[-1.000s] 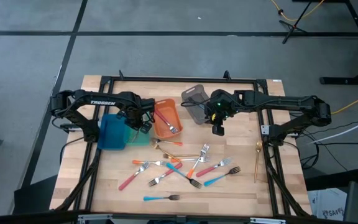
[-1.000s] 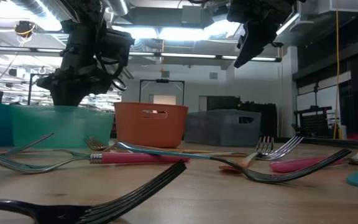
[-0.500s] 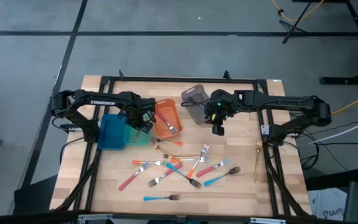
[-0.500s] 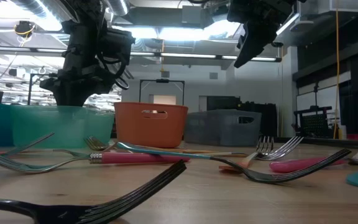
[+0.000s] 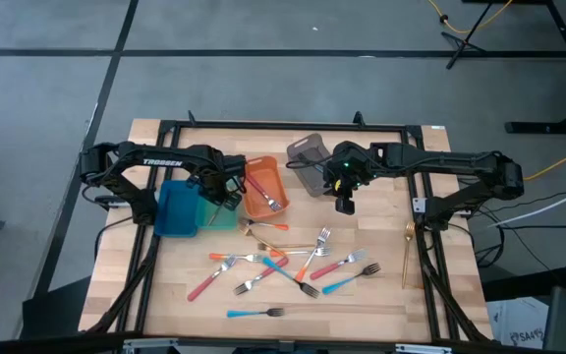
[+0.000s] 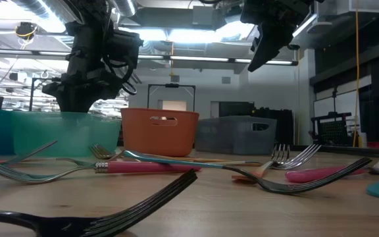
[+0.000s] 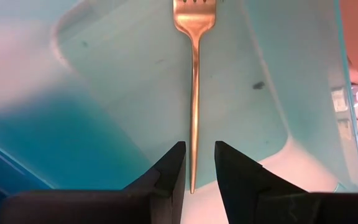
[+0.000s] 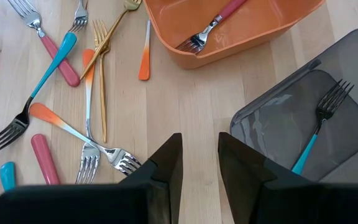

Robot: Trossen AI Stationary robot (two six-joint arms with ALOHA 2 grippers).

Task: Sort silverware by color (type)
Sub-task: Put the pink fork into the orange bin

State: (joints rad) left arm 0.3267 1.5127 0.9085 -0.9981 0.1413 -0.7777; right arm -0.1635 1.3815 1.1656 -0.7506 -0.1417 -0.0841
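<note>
Two grippers hang above our bins: our left gripper (image 7: pixel 196 163) over the teal bin (image 7: pixel 291 93), fingers parted, a gold fork (image 7: pixel 194 74) lying loose inside; our right gripper (image 8: pixel 199 155), fingers apart and empty, beside the grey bin (image 8: pixel 278 124). Most silverware (image 5: pixel 283 267) lies scattered on our table (image 5: pixel 440 285).

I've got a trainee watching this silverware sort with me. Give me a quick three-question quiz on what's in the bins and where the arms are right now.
1. True or false: the orange bin holds a red-handled fork.
2. Which fork lies in the grey bin? A) gold B) blue-handled C) orange-handled
3. Fill in: the left gripper hangs over the ____ bin, with a gold fork below its open fingers.

Key
1. True.
2. B, the blue-handled fork.
3. Teal: the teal bin. The right gripper hangs open over the table between the bins and the loose forks.
</note>
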